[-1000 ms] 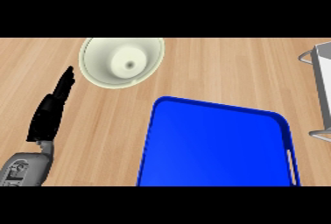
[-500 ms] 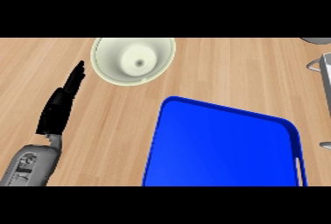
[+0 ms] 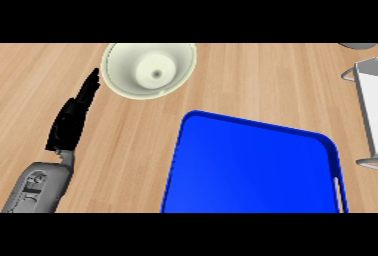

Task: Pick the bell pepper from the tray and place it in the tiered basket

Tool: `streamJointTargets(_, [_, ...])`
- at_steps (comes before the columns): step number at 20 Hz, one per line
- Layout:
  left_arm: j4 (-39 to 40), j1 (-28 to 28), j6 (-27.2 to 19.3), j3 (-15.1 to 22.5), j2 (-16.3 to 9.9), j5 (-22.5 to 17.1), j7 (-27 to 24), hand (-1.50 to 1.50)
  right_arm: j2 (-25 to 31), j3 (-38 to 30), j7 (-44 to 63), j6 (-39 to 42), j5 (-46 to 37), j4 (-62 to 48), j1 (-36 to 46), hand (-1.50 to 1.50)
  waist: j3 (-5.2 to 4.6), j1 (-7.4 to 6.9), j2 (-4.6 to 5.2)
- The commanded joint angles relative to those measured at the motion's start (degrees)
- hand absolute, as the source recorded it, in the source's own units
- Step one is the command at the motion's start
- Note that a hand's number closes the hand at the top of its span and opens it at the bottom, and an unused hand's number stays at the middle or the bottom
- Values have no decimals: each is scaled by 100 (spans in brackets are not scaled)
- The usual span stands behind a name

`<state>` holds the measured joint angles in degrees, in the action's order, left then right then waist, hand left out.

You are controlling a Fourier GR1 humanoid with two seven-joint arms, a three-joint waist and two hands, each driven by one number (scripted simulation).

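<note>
Wooden bench (image 3: 251, 75) under me: blue tray (image 3: 251, 170) sits lower right, cream bowl (image 3: 148, 70) up top, grey basket frame (image 3: 363, 100) at right edge

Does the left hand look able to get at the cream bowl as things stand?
Probably yes. The left hand lies with straight fingers on bare wood just left of the cream bowl, fingertips near its rim, nothing between them.

Blue tray (image 3: 251, 170) cut off at bottom; basket (image 3: 367, 95) mostly off the right edge; bowl (image 3: 148, 67) rim clipped on top.
</note>
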<state>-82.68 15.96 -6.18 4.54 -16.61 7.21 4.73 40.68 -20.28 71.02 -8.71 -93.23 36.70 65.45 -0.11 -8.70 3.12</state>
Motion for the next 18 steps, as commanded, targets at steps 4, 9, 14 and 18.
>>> streamJointTargets(4, [39, -7, 58, -127, -35, -115, 45, 0, 198, -170, 1419, 750, -794, -920, 402, 150, -4, 141, -68])
streamJointTargets(9, [53, 17, -127, -116, 4, 53, 0, 0, 218, -367, 1420, 1194, -1259, -1304, 477, 150, 0, 247, -80])
streamJointTargets(14, [60, -223, 9, -284, -125, -107, 102, 0, 91, -616, 1420, 1312, -1427, -1441, 569, 150, 9, 407, -185])
streamJointTargets(18, [35, -276, -60, -301, -129, -26, -4, 0, -202, -905, 1420, 1006, -1333, -1541, 539, 150, 18, 473, -189])
